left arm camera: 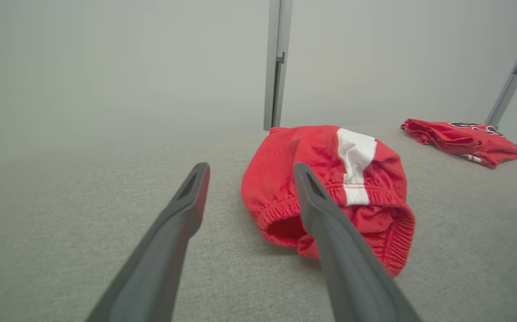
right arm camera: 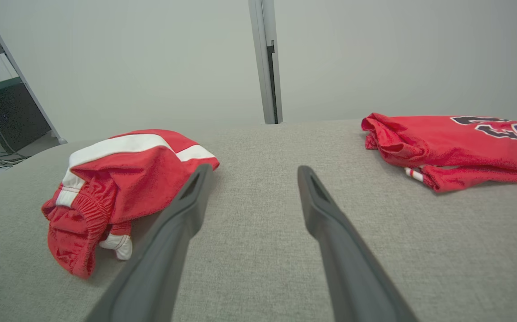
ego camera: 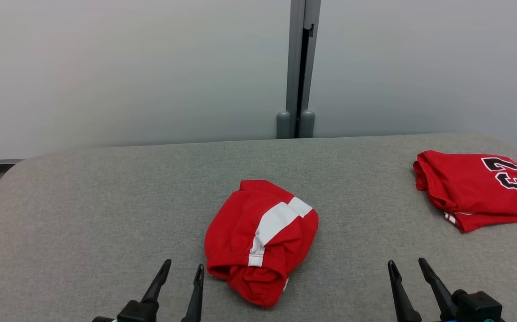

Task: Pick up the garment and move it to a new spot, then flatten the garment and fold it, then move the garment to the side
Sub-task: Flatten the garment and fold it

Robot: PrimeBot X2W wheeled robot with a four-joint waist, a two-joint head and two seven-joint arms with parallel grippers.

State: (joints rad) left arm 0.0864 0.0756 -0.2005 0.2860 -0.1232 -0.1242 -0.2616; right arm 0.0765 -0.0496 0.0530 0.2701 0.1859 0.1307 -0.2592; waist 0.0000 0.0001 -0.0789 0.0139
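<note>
Lying bunched, red shorts (ego camera: 258, 237) — jersey (ego camera: 472, 188) clipped by frame edge — left hand (ego camera: 183, 264) and right hand (ego camera: 406, 261) splayed, empty.

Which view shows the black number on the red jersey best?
The head view: it looks down on the number, digits clear. The right wrist view shows it foreshortened; the left wrist view, small and far.

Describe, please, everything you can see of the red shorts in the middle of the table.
The shorts are red, soft-looking cloth with a broad white side stripe and a gathered elastic edge turned toward the robot. They lie crumpled in a loose heap on the grey table, touching nothing else. The open left hand is just beside them, not touching.
</note>
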